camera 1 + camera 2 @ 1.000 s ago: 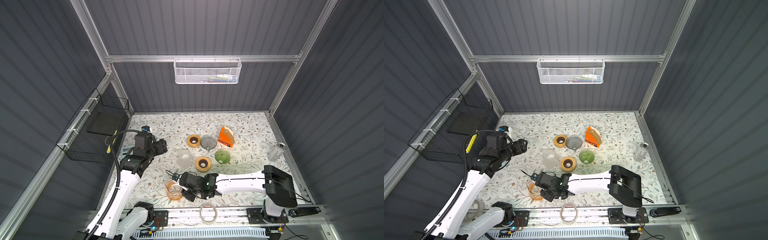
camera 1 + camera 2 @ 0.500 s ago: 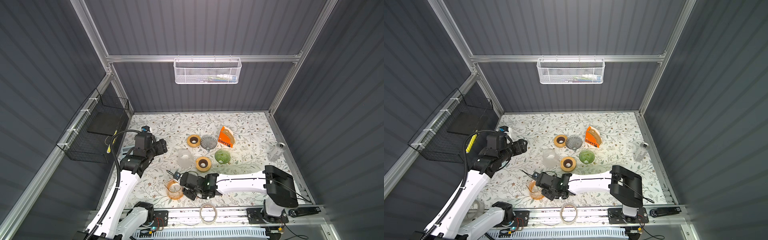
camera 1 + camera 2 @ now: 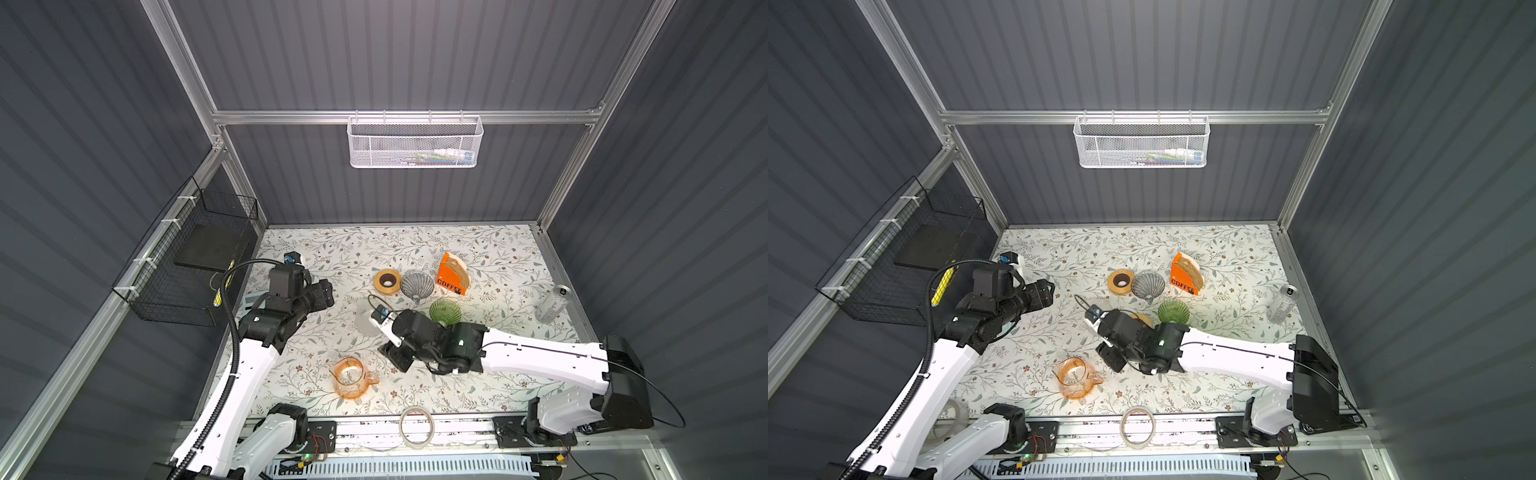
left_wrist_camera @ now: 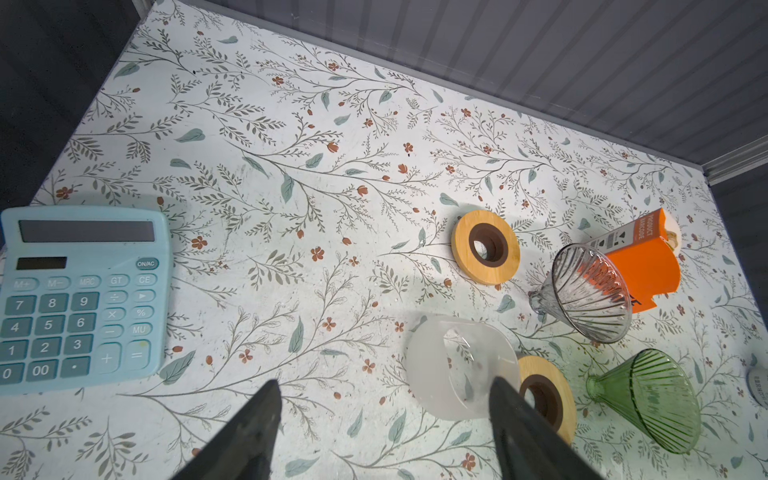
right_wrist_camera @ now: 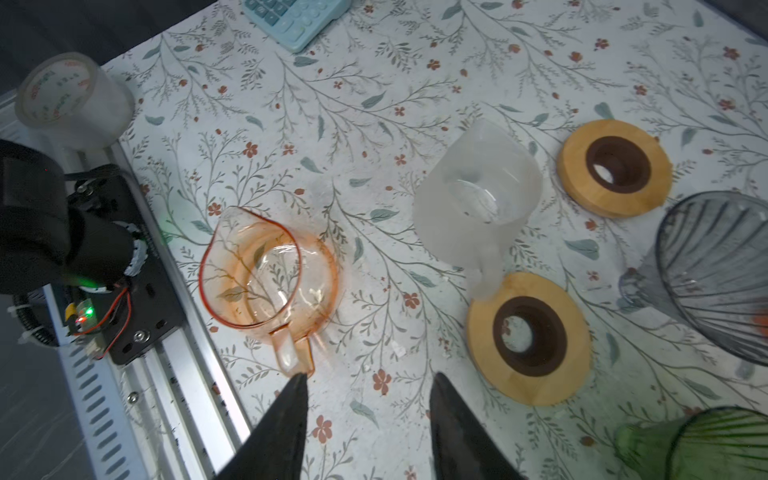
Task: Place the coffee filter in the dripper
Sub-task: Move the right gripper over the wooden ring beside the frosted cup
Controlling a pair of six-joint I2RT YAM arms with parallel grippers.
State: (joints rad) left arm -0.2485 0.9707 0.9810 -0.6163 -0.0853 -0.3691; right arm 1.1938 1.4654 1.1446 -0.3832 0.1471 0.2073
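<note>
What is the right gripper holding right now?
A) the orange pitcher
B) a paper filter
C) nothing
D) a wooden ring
C: in the wrist view the right gripper has its jaws apart with only bare tabletop between them. The handle of the orange pitcher sits by one fingertip, outside the jaws.

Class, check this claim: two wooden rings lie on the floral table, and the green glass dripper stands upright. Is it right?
Yes. The green glass dripper is upright, as the outside views show. The two wooden rings do lie on the floral table.
</note>
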